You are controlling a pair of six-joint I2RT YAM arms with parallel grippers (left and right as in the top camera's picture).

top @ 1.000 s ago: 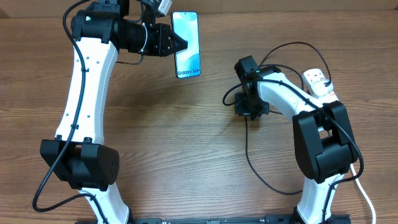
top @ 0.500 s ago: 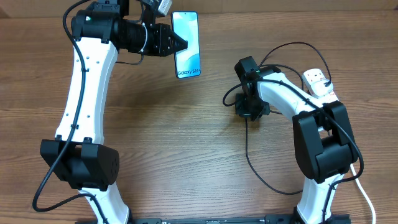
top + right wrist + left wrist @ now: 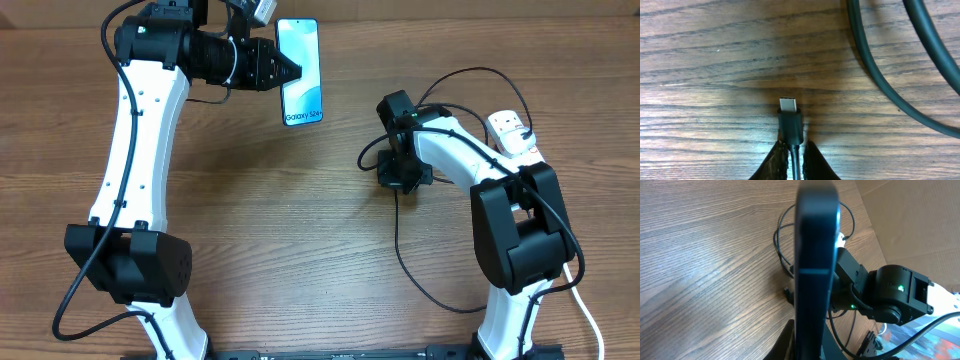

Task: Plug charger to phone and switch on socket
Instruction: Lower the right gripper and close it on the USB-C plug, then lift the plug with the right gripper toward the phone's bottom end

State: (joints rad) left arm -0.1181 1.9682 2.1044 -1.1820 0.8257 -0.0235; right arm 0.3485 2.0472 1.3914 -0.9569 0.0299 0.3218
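Observation:
My left gripper (image 3: 288, 72) is shut on the phone (image 3: 300, 85), holding its light blue screen up near the table's back; in the left wrist view the phone (image 3: 815, 255) shows edge-on between the fingers (image 3: 807, 345). My right gripper (image 3: 397, 185) is closing on the charger's thin black cable just behind its connector tip (image 3: 789, 117), which sticks out from the fingers (image 3: 794, 160) with its metal end showing, right above the wood. The black cable (image 3: 400, 255) loops over the table. The white socket (image 3: 512, 133) lies at the right, partly hidden by my right arm.
A thick white cord (image 3: 590, 320) runs off the front right. Loops of black cable (image 3: 900, 75) lie on the wood close beyond the connector. A cardboard wall (image 3: 910, 225) stands past the table's edge.

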